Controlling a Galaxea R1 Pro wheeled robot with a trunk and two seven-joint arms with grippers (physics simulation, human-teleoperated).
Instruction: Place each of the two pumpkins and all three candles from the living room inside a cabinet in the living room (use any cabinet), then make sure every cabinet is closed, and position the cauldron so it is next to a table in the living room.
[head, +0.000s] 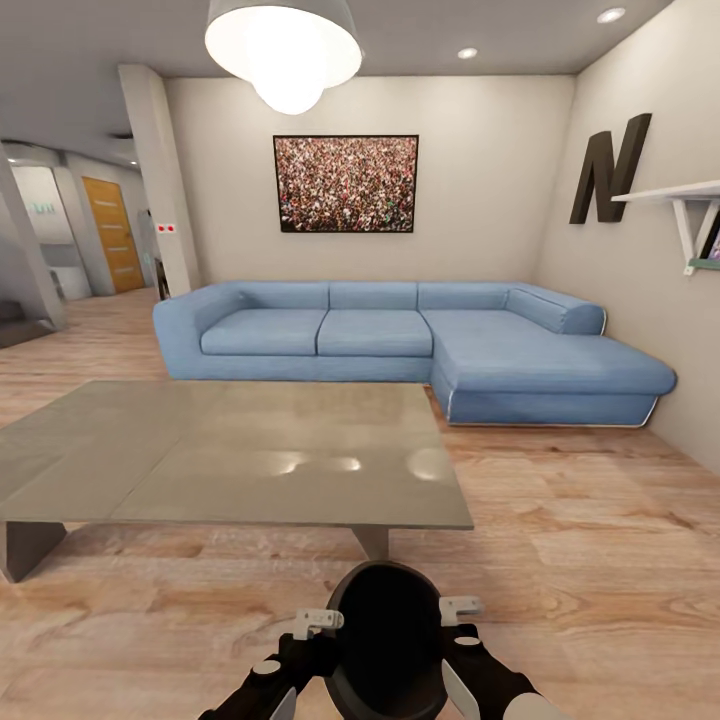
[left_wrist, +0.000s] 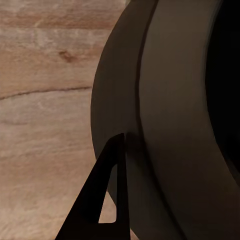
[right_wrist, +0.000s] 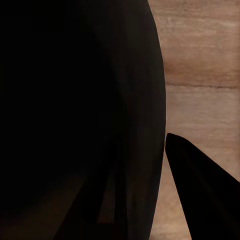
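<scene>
In the head view, a hallway with an orange door (head: 113, 233) sits at the far left of the frame. The low table (head: 180, 460) fills the left and middle. Its shiny grey top is bare, and it stands on the wood floor (head: 590, 560).

At the bottom middle of the frame is the black cauldron (head: 388, 640). Its dark mouth faces the camera. It is held up between the two arms, just in front of the table's near edge.

The left gripper (head: 315, 625) is on the pot's left side and the right gripper (head: 462, 610) is on its right side. Each one grips the pot's rim. In the left wrist view, one dark finger (left_wrist: 102, 200) lies along the outside of the pot, touching its wall. In the right wrist view, one dark finger (right_wrist: 205, 195) sits just outside the pot. I cannot see the other finger of either one.

Behind the table is a long blue sofa (head: 400, 340) against the back wall. A picture (head: 346, 184) hangs above it, and a big white lamp (head: 284, 50) hangs at the top. At the right, a dark letter N (head: 608, 168) and a white shelf (head: 680, 200) are on the side wall.
</scene>
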